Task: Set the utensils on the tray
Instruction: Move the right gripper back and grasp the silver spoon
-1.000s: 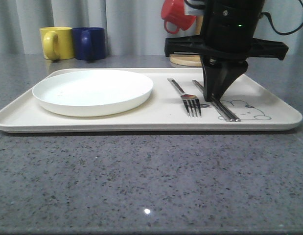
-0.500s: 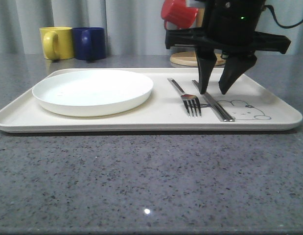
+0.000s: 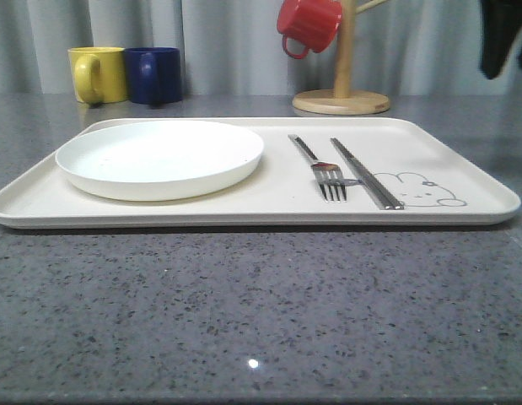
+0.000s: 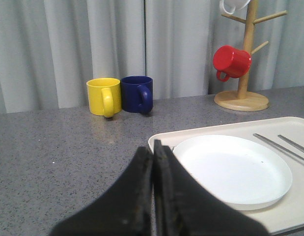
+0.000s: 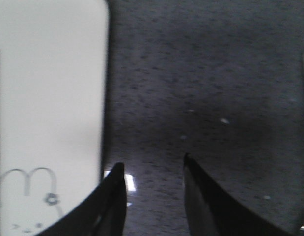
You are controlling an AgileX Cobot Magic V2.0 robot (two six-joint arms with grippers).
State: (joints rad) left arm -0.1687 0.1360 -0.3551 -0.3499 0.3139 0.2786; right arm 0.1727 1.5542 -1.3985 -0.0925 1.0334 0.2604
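The tray (image 3: 463,169) is a large cream rectangle with rounded corners and a low raised rim, lying flat on the speckled grey table (image 3: 244,312). A grey rabbit drawing (image 3: 421,190) is printed on the end of it nearest the right claw. On the tray rest a round, shallow white plate (image 3: 159,156), a slim silver fork (image 3: 321,171) with four tines, and a pair of flat metal chopsticks (image 3: 366,173). Fork and chopsticks lie side by side, close but apart, with the chopsticks' ends reaching the rabbit drawing.

The right claw (image 5: 154,191) is released, its two dark fingers parted with nothing between them. It hangs over bare table just beyond the tray's edge, the rabbit close beside it; the wrist picture is blurred, so finer detail is uncertain.

The left claw (image 4: 153,150) is clenched, its fingers pressed together on nothing, with the plate and tray rim just ahead of its tips.
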